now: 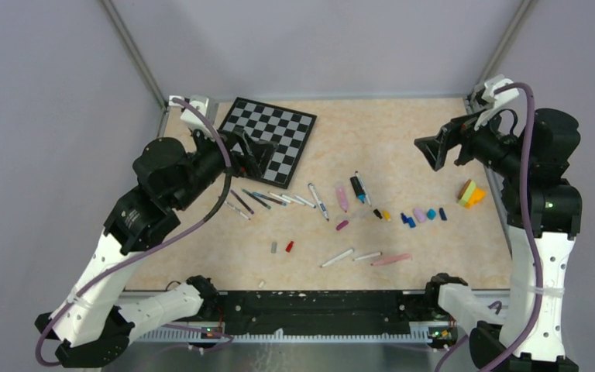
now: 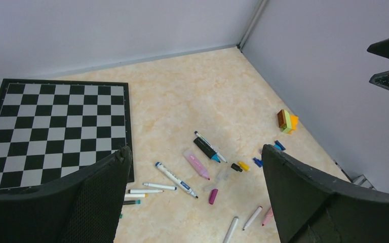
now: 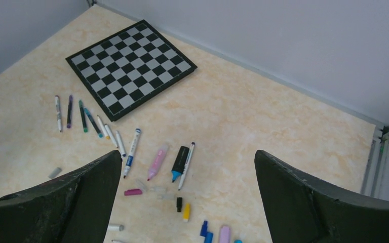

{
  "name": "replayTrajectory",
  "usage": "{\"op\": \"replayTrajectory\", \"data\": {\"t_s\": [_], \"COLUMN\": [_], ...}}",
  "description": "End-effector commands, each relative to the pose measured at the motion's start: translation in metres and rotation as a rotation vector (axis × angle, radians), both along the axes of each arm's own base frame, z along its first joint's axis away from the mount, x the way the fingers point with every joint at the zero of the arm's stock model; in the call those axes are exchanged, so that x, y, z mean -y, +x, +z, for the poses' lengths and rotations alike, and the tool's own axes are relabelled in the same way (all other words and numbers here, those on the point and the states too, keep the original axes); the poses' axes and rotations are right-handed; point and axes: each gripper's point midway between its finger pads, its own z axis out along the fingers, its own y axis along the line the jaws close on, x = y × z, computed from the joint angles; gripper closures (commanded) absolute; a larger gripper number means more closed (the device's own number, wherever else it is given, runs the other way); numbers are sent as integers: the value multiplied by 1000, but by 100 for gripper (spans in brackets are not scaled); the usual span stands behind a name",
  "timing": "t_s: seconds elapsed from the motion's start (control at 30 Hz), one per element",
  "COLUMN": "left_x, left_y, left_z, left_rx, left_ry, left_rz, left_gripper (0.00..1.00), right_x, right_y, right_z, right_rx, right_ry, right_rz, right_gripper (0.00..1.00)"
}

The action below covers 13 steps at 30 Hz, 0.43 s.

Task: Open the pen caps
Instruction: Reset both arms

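Overhead, the left hand (image 1: 254, 155) hangs over the near left corner of the chessboard (image 1: 275, 136) and covers that corner. Its jaws stand wide apart with nothing between them. In its own wrist view the two dark fingers (image 2: 81, 202) fill the lower corners, cutting off the board's near edge and the ends of a few thin pens.

Just in front of the board's near edge a row of thin pens (image 1: 267, 199) lies on the bench (image 1: 403, 132), too small to tell which tips are bare. Nearer the arms a grey cap (image 1: 273, 248) and a red cap (image 1: 289, 246) lie side by side, apart from any pen.

Toward the middle lie a white pen (image 1: 319, 201), a pink marker (image 1: 342, 196) and a black marker (image 1: 356, 188) with a blue tip, and a purple cap (image 1: 342, 225) lies just beside them. Further right the loose pen caps (image 1: 422, 215), black, yellow, blue and pink, form a rough line. The bottom edge of the right wrist view cuts several of them off. A pink pen (image 1: 391, 259) lies nearer the arms, beside two white ones.

A yellow-orange block (image 1: 471, 194) sits by the right edge. The right hand (image 1: 439, 151) is raised above the bench, jaws spread wide, holding nothing.
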Motion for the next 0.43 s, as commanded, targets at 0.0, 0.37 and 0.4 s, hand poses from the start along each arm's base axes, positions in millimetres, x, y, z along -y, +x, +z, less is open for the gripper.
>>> {"op": "replayTrajectory", "data": {"t_s": [0.0,0.37,0.4], "left_x": [-8,-10,-11], "left_y": [1,5,6], "left_z": [0,-13,-15], "left_rx": [11,-9,-14], "left_ry": [19,39,41], "left_rz": [30,56,62], "left_gripper": [1,1,1], "right_x": [4,10,10], "right_y": [1,3,3], "right_z": [15,17,17], "right_rx": [27,11,10], "right_ry": [86,155,164], "right_rz": [-61,-133,-136], "right_gripper": [1,1,1]}}
